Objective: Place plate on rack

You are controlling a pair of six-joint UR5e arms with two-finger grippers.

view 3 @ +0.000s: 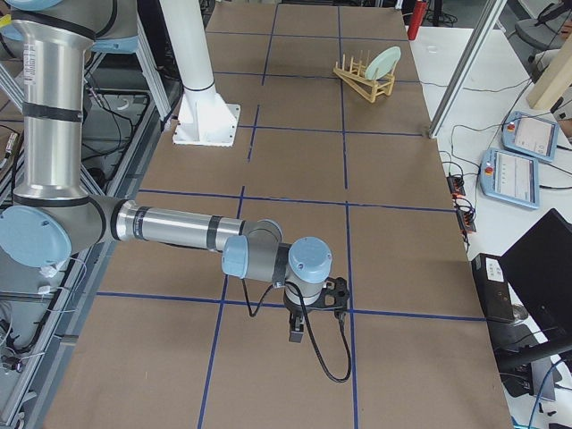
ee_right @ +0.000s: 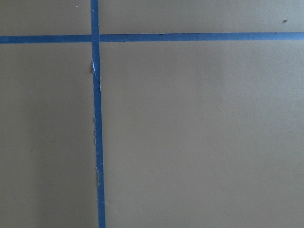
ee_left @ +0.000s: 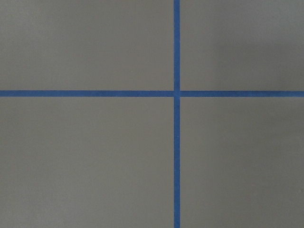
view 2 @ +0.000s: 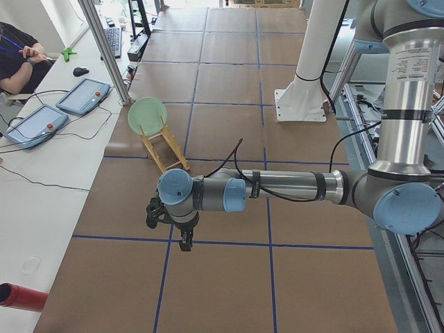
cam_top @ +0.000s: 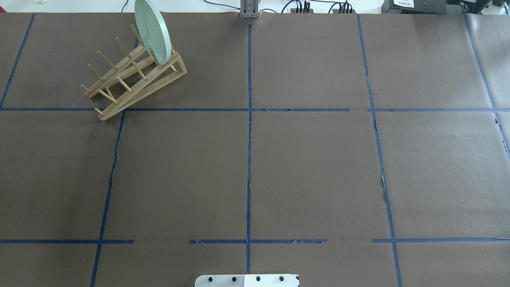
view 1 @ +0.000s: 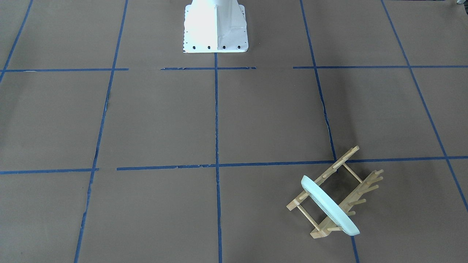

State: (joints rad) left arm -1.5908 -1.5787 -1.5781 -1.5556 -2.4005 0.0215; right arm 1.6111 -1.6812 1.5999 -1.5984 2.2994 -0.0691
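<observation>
Mint plate (cam_top: 152, 34) — upright, in wooden rack (cam_top: 119, 104)

There is one plate (cam_top: 152, 32), one rack (cam_top: 131, 79) and one table (cam_top: 310, 167). There are two pincers, the left pincer (view 2: 186, 244) and the right pincer (view 3: 296, 335). There are two tablets, a far tablet (view 2: 84, 96) and a near tablet (view 2: 35, 125).

left gripper (view 2: 186, 243): seen only in the left view, small and dark; jaws apart or together, cannot tell. right gripper (view 3: 296, 334): seen only in the right view, same trouble. neither one shows in its own wrist view. plate (view 1: 329, 205) hides the rack (view 1: 319, 233) pegs behind it. robot base (cam_top: 247, 280) cut by the overhead's lower edge. operator (view 2: 17, 54) cut by the side edge.
</observation>
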